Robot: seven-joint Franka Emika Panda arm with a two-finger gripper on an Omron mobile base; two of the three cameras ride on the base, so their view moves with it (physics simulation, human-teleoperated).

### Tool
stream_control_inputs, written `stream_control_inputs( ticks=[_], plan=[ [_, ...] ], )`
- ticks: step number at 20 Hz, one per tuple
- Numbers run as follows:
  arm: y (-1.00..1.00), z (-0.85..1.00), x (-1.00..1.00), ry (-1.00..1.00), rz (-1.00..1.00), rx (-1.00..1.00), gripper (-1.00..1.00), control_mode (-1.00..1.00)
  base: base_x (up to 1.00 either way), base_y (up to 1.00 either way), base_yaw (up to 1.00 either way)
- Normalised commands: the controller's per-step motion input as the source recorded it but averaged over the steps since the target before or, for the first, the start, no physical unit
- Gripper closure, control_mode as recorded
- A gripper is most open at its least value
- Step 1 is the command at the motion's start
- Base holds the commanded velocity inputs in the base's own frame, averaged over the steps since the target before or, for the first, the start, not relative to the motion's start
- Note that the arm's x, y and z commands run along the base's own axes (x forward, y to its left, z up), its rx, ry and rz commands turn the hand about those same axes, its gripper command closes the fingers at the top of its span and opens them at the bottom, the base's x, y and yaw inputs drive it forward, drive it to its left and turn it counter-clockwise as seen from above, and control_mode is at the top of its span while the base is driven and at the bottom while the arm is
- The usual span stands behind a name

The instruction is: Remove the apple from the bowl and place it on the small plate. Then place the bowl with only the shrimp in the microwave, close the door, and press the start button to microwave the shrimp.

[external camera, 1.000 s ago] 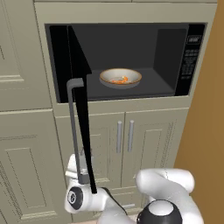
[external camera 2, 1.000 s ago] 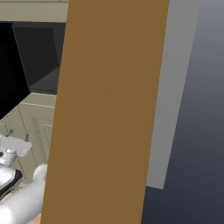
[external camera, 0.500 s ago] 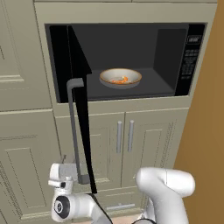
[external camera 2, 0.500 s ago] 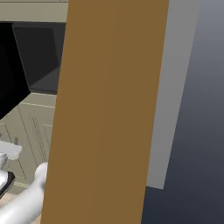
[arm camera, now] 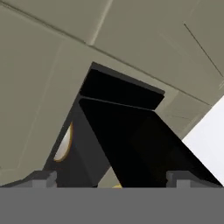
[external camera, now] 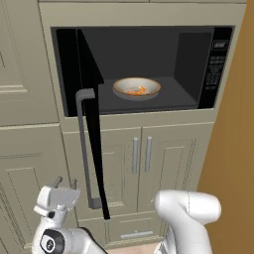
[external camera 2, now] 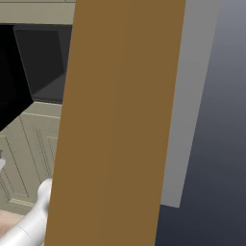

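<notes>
Shifted leftward and lower since a second back: white two-finger gripper, now left of black glass microwave door, jaws spread wide, holding nothing. Door ajar, edge-on, swinging on hinge; rigid, light to push; best taken at long vertical grey bar handle or pushed on outer face. Tan-rimmed shallow bowl resting inside large black built-in microwave, orange shrimp within, barely legible. Start button on panel too small to pick out. Broad brown panel blocking right base view.
</notes>
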Motion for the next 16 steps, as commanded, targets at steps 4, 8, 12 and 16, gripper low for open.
stream_control_inputs(
  ticks=[4, 8, 12, 16],
  plan=[
    [0.00, 0.76, -0.48, 0.00, -0.09, 0.18, -1.00, -1.00, 0.00, 0.00, 0.00],
    [-0.08, 0.79, -0.43, 0.00, -0.08, 0.19, -1.00, -1.00, 0.00, 0.00, 0.00],
    [-0.42, 0.53, -0.35, 0.00, -0.05, 0.22, -1.00, -1.00, 0.00, 0.00, 0.00],
    [-0.94, 0.47, -0.17, 0.00, -0.01, 0.31, -1.00, -1.00, 0.00, 0.00, 0.00]
  ],
)
